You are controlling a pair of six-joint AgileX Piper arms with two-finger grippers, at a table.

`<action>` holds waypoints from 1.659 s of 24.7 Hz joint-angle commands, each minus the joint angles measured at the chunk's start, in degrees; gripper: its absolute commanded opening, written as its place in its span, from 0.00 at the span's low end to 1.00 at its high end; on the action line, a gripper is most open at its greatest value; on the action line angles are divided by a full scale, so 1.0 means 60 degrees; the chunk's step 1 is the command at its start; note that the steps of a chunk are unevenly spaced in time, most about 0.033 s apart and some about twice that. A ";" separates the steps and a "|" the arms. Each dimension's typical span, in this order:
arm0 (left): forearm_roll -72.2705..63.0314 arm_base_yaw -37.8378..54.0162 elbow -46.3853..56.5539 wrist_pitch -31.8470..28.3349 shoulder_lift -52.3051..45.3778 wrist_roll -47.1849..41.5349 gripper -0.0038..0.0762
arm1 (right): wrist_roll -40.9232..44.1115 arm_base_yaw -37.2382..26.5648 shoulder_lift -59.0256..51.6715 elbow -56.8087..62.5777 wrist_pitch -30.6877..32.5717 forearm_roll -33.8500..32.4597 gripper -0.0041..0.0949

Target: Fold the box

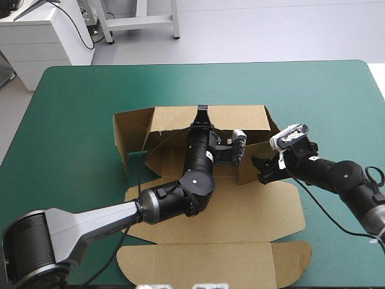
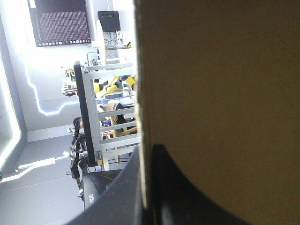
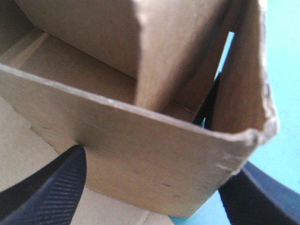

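The brown box (image 1: 240, 211) lies mid-table with its back and side walls raised and its lid flat toward the front edge. My left gripper (image 1: 202, 111) reaches over the tray floor to the top edge of the back wall (image 1: 234, 118). In the left wrist view the left gripper (image 2: 147, 157) is shut on the box, the wall (image 2: 220, 93) standing between its fingers. My right gripper (image 1: 260, 170) is at the right side wall's front corner. In the right wrist view the right gripper (image 3: 154, 168) is open, and the wall (image 3: 140, 150) spans the gap between its fingers.
The lid's front flap (image 1: 210, 262) lies near the table's front edge. A loose side flap (image 1: 129, 129) stands at the box's left. Bare teal-green cover (image 1: 325, 102) stretches to the right and far side. A white cabinet (image 1: 42, 36) stands beyond the far left corner.
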 commanded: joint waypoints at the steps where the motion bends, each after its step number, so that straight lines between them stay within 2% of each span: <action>1: 0.0587 -0.0076 -0.0251 0.0199 -0.0487 -0.0082 0.04 | -0.0502 0.0702 -0.0187 -0.0024 -0.1360 0.0915 0.76; 8: 0.0587 -0.0076 -0.0251 0.0133 -0.0487 -0.0082 0.04 | -0.0711 0.2004 0.0317 -0.0004 -0.3945 0.1884 0.76; 11: 0.0587 -0.0076 -0.0251 0.0133 -0.0487 -0.0082 0.04 | -0.0592 0.2178 0.0421 -0.0004 -0.4678 0.2237 0.76; 15: 0.0587 -0.0076 -0.0251 0.0090 -0.0487 -0.0082 0.04 | -0.0612 0.2199 0.0498 -0.0061 -0.4887 0.2119 0.74; 18: 0.0587 -0.0076 -0.0251 -0.0041 -0.0487 -0.0082 0.04 | -0.0787 0.2199 0.0498 -0.0061 -0.4887 0.2065 0.62; 19: 0.0587 -0.0076 -0.0251 -0.0102 -0.0487 -0.0082 0.04 | -0.0825 0.2199 0.0498 -0.0061 -0.4887 0.2065 0.55; 20: 0.0587 -0.0076 -0.0251 -0.0151 -0.0487 -0.0082 0.04 | -0.0918 0.2199 0.0498 -0.0061 -0.4887 0.2051 0.46; 21: 0.0587 -0.0076 -0.0251 -0.0268 -0.0487 -0.0082 0.04 | -0.1098 0.2199 0.0498 -0.0061 -0.4887 0.2051 0.23; 22: 0.0587 -0.0076 -0.0251 -0.0297 -0.0487 -0.0082 0.04 | -0.1098 0.2199 0.0498 -0.0061 -0.4887 0.2051 0.15; 23: 0.0587 -0.0076 -0.0251 -0.0312 -0.0487 -0.0082 0.04 | -0.1098 0.2199 0.0498 -0.0100 -0.4887 0.2051 0.02; 28: 0.0658 -0.0062 -0.0251 -0.0293 -0.0487 -0.0058 0.05 | -0.1098 0.2199 0.0498 -0.0356 -0.4982 0.2110 0.02; 30: 0.0658 -0.0062 -0.0251 -0.0399 -0.0487 -0.0037 0.16 | -0.1098 0.2199 0.0498 -0.0419 -0.5096 0.2110 0.02; 31: 0.0658 -0.0062 -0.0251 -0.0417 -0.0487 -0.0037 0.26 | -0.1098 0.2199 0.0546 -0.0433 -0.5284 0.2110 0.02; 33: 0.0658 -0.0062 -0.0251 -0.0545 -0.0487 -0.0149 0.53 | -0.1098 0.2199 0.0728 -0.0503 -0.5472 0.2110 0.02; 34: 0.0514 -0.0082 -0.0251 -0.0616 -0.0487 -0.0485 0.62 | -0.1098 0.2199 0.0902 -0.0588 -0.5512 0.2084 0.02; 35: 0.0393 -0.0194 -0.0251 -0.0494 -0.0487 -0.0771 0.66 | -0.1098 0.2199 0.1059 -0.0703 -0.5536 0.2084 0.02; 41: 0.0123 -0.1099 -0.0251 0.0877 -0.0487 -0.0892 0.67 | -0.1475 0.2016 0.1911 -0.1431 -0.5678 0.2142 0.02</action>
